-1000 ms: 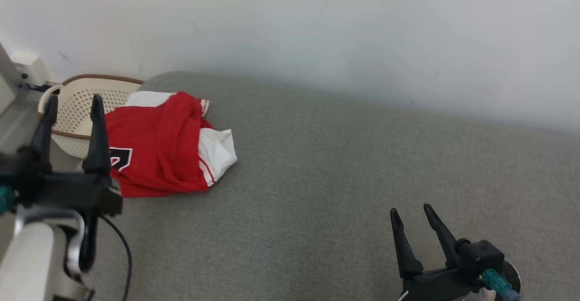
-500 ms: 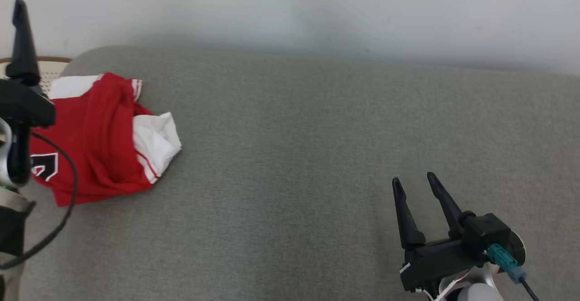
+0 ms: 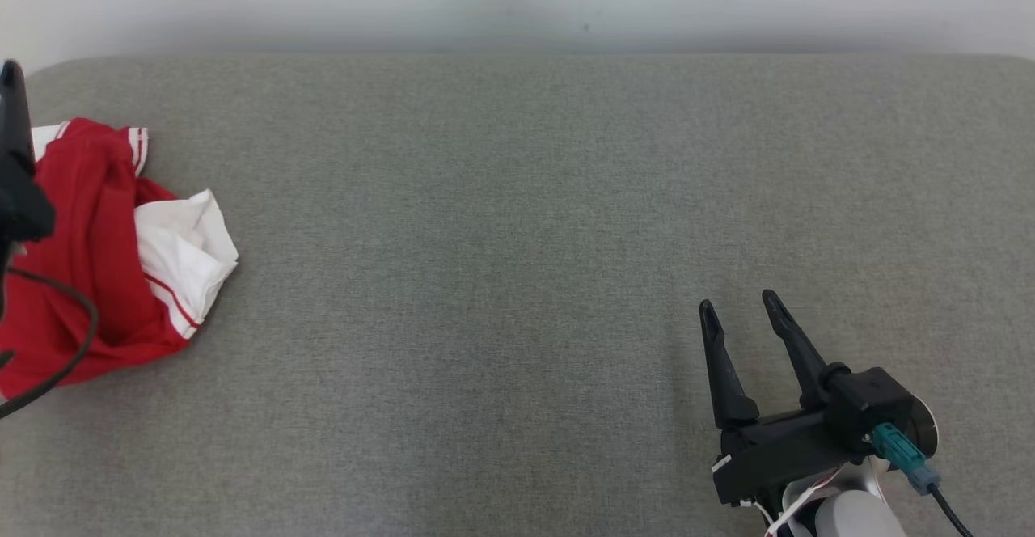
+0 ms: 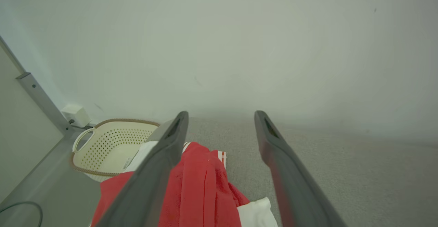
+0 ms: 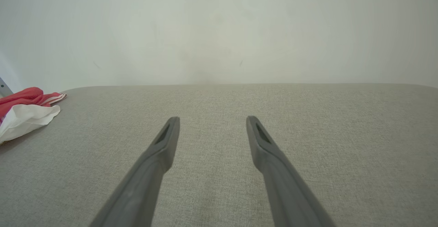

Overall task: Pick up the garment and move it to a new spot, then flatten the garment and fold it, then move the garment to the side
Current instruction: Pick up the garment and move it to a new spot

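Observation:
The garment [image 3: 105, 262] is a crumpled red and white shirt lying at the left end of the grey padded surface [image 3: 517, 238]. One dark finger [image 3: 14, 165] of my left gripper stands over its left part at the picture's edge. In the left wrist view, my left gripper [image 4: 221, 114] hovers above the garment [image 4: 202, 192], open and holding nothing. My right gripper [image 3: 737, 302] is open over bare surface at the lower right, far from the garment. The right wrist view has those open fingers [image 5: 213, 118] empty, and the garment [image 5: 24, 107] far to the left.
A cream perforated basket [image 4: 113, 145] sits beyond the surface's left end, by a white wall box [image 4: 76, 115] and a metal post [image 4: 41, 100]. A pale wall runs behind the surface. A dark cable [image 3: 65, 359] loops over the garment's lower left.
The head camera has swung to the right, so the garment and left gripper now sit at the left edge and the basket has left that view. Both grippers stay open.

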You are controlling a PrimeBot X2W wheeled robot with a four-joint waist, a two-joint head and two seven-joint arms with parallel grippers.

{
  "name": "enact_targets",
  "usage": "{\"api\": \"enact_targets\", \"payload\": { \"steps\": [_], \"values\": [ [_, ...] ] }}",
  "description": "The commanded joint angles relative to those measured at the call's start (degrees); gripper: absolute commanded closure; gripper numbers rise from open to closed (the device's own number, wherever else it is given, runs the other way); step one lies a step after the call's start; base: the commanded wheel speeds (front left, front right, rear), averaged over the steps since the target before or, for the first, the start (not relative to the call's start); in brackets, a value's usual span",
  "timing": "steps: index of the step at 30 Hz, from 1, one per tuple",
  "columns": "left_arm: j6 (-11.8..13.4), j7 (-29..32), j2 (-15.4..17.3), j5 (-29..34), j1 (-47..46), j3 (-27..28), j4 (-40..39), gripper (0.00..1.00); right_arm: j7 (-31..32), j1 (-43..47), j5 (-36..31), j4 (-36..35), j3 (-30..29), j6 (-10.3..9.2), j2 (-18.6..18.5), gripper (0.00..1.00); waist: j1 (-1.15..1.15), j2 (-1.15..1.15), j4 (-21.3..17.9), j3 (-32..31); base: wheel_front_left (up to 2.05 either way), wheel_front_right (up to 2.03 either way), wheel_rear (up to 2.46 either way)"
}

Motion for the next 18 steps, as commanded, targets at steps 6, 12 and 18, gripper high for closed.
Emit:
{"api": "enact_targets", "payload": {
  "steps": [6,12,18],
  "values": [
    [-2.1,4.8,1.3,-1.4,0.3,-0.9,11.2,0.00,-0.7,-1.2,0.0,0.4,-0.1,0.02,0.1,0.00,-0.01,-0.01,-2.3,1.9,0.00,0.00,0.00],
    [-3.3,6.7,2.1,-1.8,0.7,-1.7,15.8,0.00,-0.7,-1.6,-0.2,0.3,0.0,0.02,0.2,0.00,-0.01,-0.01,-3.1,2.8,0.00,0.00,0.00],
    [-4.2,10.2,2.5,-2.5,1.2,-2.9,21.3,0.00,-0.3,-1.8,-0.5,-0.2,-0.3,0.02,0.3,0.00,-0.01,-0.01,-4.1,3.8,0.00,0.00,0.00]
  ]
}}
